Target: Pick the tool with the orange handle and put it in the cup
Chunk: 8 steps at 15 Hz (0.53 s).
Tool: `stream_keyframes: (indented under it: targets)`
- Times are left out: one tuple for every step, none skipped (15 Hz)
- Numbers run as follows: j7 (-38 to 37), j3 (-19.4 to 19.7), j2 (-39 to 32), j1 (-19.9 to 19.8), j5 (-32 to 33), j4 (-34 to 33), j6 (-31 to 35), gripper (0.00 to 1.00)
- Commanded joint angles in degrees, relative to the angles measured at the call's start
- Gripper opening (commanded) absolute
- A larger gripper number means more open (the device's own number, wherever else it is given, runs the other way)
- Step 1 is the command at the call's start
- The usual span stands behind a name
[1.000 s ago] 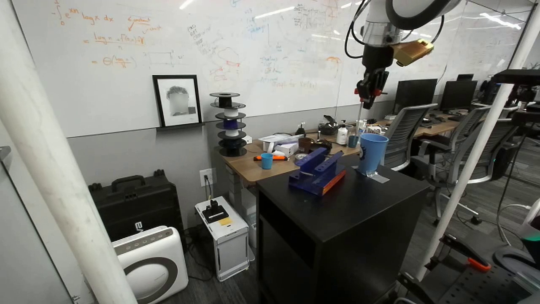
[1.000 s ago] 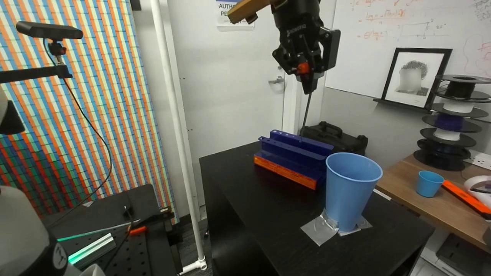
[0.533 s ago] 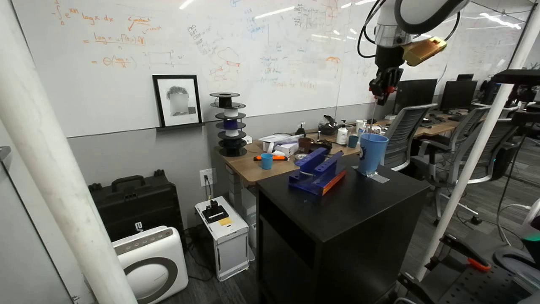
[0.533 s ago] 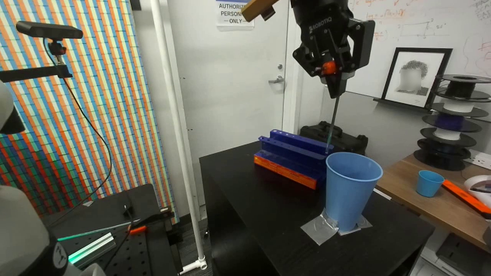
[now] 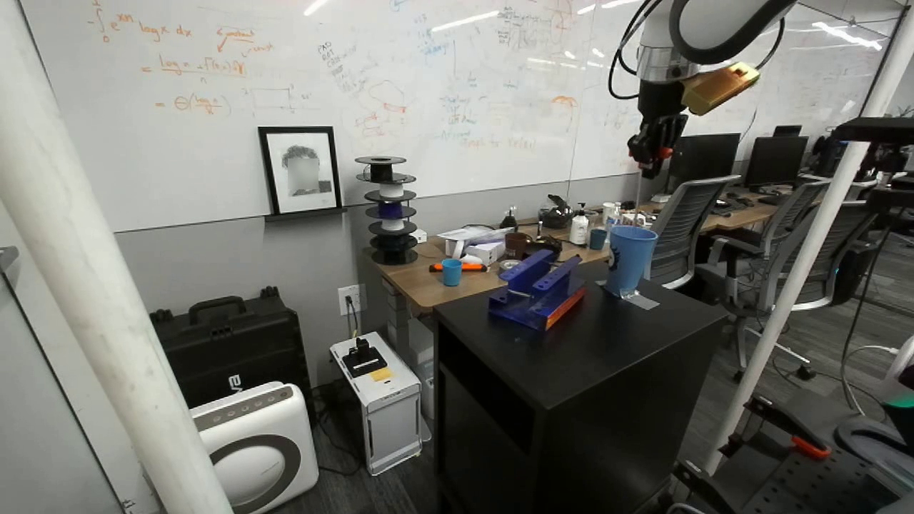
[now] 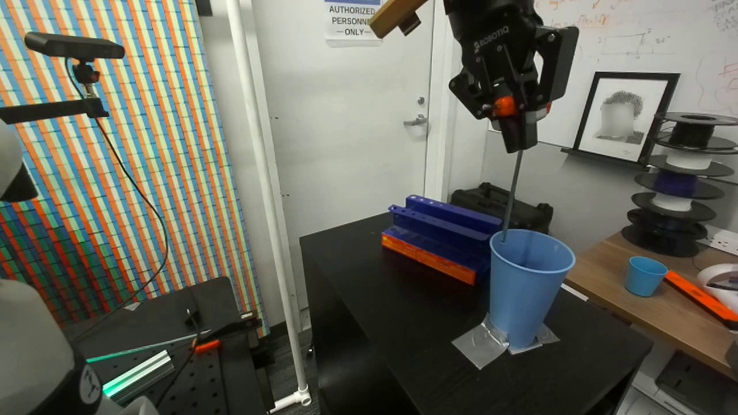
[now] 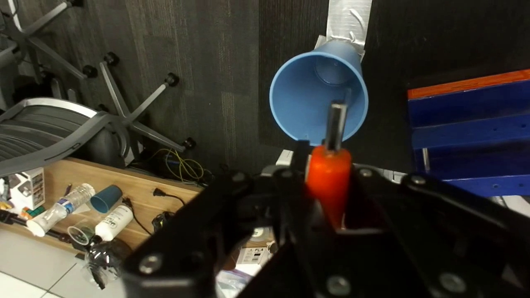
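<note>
In an exterior view, we see the claw [image 6: 520, 140] clamped around the orange-handled tool [image 6: 513, 190], its tip at the blue cup's [image 6: 526, 288] rim, ten o'clock.

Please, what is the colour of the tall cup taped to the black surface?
The tall cup is light blue; it shows best in an exterior view.

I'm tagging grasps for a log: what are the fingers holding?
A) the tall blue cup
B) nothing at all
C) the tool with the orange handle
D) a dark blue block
C: the wrist view and an exterior view show the tool with the orange handle between the fingers, its shaft pointing toward the tall blue cup.
</note>
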<state>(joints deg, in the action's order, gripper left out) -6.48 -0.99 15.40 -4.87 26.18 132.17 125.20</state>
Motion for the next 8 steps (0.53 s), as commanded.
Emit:
stream_keyframes:
  targets:
    - [-1.0,-0.04,-1.9,-0.01,0.64,-0.86,0.03,0.47]
    - [-0.75,0.1,-2.31,0.1,0.22,-0.93,-0.05,0.54]
    - [-0.58,0.24,-2.74,0.13,-0.01,-0.91,-0.1,0.63]
    - [-0.39,0.39,-3.15,0.16,-0.24,-0.82,-0.13,0.7]
    - [-0.35,0.51,-3.5,0.15,-0.33,-0.79,-0.19,0.78]
    - [-0.16,0.66,-3.73,0.18,-0.55,-0.81,-0.18,0.85]
    - [0.33,0.84,-3.59,0.27,-0.88,-0.89,-0.24,0.94]
    - [1.45,1.03,-3.25,0.55,-1.86,-1.1,-0.69,0.99]
